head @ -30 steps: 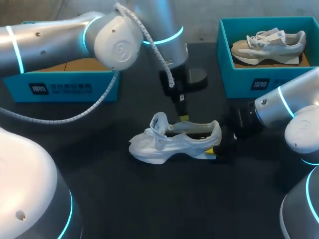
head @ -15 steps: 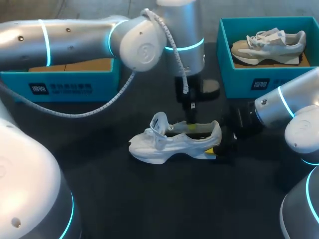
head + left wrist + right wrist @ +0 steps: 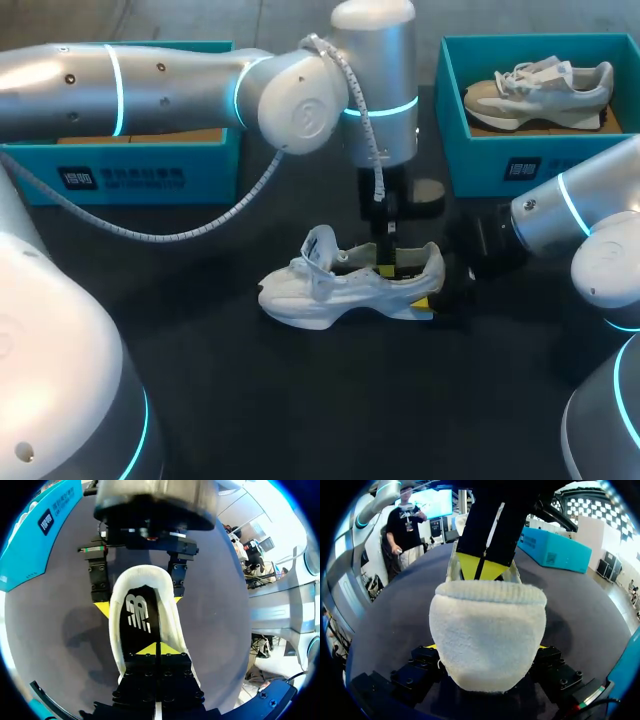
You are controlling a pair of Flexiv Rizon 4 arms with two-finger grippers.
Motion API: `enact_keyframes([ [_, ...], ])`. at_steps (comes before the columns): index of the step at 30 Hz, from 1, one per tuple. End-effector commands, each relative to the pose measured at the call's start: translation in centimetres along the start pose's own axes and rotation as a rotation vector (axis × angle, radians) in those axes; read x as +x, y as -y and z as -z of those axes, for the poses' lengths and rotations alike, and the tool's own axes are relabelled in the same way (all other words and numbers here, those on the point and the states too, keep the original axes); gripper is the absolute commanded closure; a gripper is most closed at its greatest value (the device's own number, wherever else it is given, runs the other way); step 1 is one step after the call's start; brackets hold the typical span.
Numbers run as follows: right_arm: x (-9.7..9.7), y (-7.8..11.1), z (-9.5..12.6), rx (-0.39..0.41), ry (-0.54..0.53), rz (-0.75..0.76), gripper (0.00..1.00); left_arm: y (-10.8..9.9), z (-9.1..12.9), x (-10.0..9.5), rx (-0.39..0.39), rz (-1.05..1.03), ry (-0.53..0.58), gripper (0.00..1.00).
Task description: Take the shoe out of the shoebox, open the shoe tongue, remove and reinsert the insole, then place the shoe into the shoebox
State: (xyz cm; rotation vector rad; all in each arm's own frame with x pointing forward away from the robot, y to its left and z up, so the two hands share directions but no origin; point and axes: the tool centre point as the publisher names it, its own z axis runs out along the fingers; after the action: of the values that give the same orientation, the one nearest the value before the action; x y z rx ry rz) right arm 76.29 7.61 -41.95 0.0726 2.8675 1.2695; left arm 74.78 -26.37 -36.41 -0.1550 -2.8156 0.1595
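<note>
The white shoe (image 3: 350,285) sat mid-table (image 3: 300,400), toe leftward; the right gripper (image 3: 485,647) clamped its heel from both sides. The left gripper (image 3: 159,649) had its fingers pressed together inside the opening, at the black insole (image 3: 140,625); whether they pinched it was unclear.

White print on front of left shoebox (image 3: 120,180), same on right shoebox (image 3: 522,168), white logo on insole (image 3: 138,615), none readable.

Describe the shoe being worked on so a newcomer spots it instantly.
Find the black table, then the space in front of the two teal shoeboxes. The white shoe sits there on the tabletop; the other shoe, beige, rests inside the right shoebox.
</note>
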Motion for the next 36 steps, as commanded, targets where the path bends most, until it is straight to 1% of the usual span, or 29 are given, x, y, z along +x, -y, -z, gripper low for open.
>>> enact_keyframes([
  [1, 0.0, 0.0, -0.1, 0.001, 0.0, 0.0, 1.0, 0.3, -0.9, 0.2, 0.006, -0.011, -0.014, 1.0],
  [6, 0.0, 0.0, -0.1, 0.001, 0.0, 0.0, 1.0, 0.4, -1.6, 0.8, 0.015, -0.026, -0.026, 0.99],
  [7, 0.0, 0.0, -0.1, 0.001, 0.0, 0.0, 1.0, 0.4, -1.7, 0.8, 0.014, -0.027, -0.025, 0.91],
  [9, 0.0, 0.0, -0.1, 0.001, 0.0, 0.0, 1.0, 0.4, -1.9, 0.9, 0.013, -0.027, -0.023, 0.83],
  [10, 0.0, 0.0, -0.1, 0.001, 0.0, 0.0, 1.0, 0.4, -2.0, 0.9, 0.011, -0.027, -0.021, 0.78],
  [11, 0.0, 0.0, -0.1, 0.001, 0.0, 0.0, 1.0, 0.4, -2.1, 0.8, 0.008, -0.027, -0.018, 0.68],
  [13, 0.0, 0.0, -0.1, 0.001, 0.0, 0.0, 1.0, 0.4, -2.2, 0.8, 0.002, -0.028, -0.012, 0.62],
  [15, 0.0, 0.0, -0.1, 0.001, 0.0, 0.0, 1.0, 0.4, -2.3, 0.8, 0.001, -0.029, -0.009, 0.53],
  [16, 0.0, 0.0, -0.1, 0.001, 0.0, 0.0, 1.0, 0.4, -2.4, 0.8, 0.0, -0.029, -0.007, 0.52],
  [22, 0.0, 0.0, -0.1, 0.001, 0.0, 0.0, 1.0, 0.1, -3.3, 0.6, -0.016, -0.052, 0.034, 0.53],
  [30, 0.0, 0.0, -0.1, 0.001, 0.0, 0.0, 1.0, -0.4, -4.8, -0.3, -0.02, -0.078, 0.095, 0.55],
  [32, 0.0, 0.0, -0.1, 0.001, 0.0, 0.0, 1.0, -0.4, -5.3, -0.5, -0.02, -0.097, 0.133, 0.56],
  [34, 0.0, 0.0, -0.1, 0.001, 0.0, 0.0, 1.0, -0.5, -5.7, -0.5, -0.028, -0.105, 0.166, 0.59],
  [36, 0.0, 0.0, -0.1, 0.001, 0.0, 0.0, 1.0, -0.5, -6.1, -0.6, -0.037, -0.11, 0.177, 0.74],
])
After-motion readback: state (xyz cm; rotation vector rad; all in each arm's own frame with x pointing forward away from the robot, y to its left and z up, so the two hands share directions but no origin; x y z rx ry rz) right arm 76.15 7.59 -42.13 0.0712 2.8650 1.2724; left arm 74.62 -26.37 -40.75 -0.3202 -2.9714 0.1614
